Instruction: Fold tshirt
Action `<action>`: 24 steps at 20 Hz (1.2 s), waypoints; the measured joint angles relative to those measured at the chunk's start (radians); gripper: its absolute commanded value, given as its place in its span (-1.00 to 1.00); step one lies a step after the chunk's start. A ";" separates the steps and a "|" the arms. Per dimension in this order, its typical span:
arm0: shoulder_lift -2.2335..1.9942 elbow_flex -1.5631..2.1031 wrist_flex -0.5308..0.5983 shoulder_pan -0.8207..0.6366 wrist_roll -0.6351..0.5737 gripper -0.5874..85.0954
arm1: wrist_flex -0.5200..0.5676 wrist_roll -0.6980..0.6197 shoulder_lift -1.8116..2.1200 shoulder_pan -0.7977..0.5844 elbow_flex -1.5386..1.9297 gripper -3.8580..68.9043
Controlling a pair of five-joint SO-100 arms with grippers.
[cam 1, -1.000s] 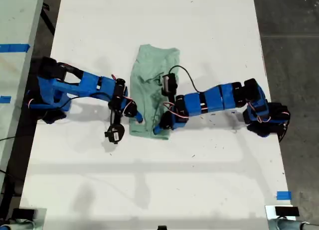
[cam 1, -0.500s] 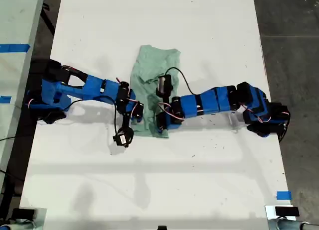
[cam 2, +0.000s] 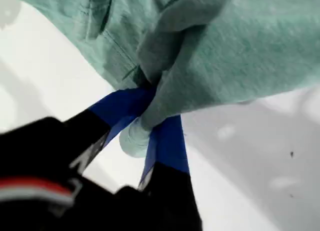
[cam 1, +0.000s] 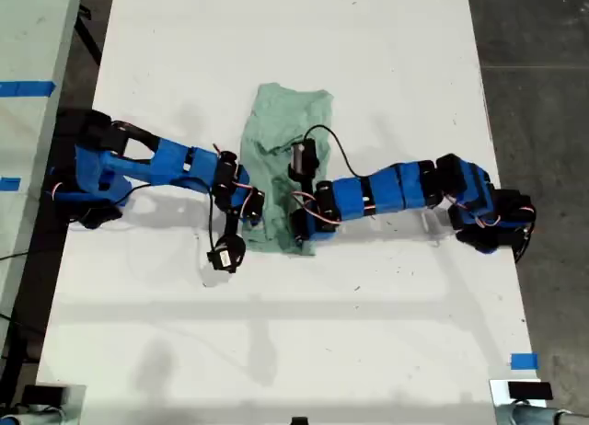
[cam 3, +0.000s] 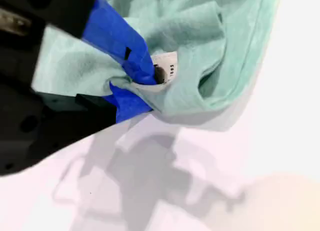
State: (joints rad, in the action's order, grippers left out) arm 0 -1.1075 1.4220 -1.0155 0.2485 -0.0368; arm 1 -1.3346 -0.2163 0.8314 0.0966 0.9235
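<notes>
With the tshirt (cam 1: 281, 172) lying partly folded mid-surface (cam 1: 368, 333), my first gripper (cam 2: 150, 103) and my second gripper (cam 3: 142, 83) each clench its near hem in their jaws; the next move is probably to carry that hem evenly over toward the far end.

A long white table (cam 1: 368, 39) running from top to bottom of the exterior view, faintly speckled with dark marks and lit evenly, with soft shadows on its surface. Dark grey floor (cam 1: 538, 39) along the exterior view's right, and a second pale surface (cam 1: 32, 29) at its left edge carrying strips of blue tape (cam 1: 26, 88). One more small piece of blue tape (cam 1: 523, 361) near the table's lower corner at the exterior view's right.
</notes>
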 measured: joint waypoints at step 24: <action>-0.091 -0.597 -0.520 -0.417 -0.672 -0.98 | -0.233 -0.577 0.488 -0.402 0.061 -0.93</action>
State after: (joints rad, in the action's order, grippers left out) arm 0 -1.1980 0.8253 -1.5355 -0.1687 -0.7087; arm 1 -1.5677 -0.7931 1.3192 -0.3053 0.9848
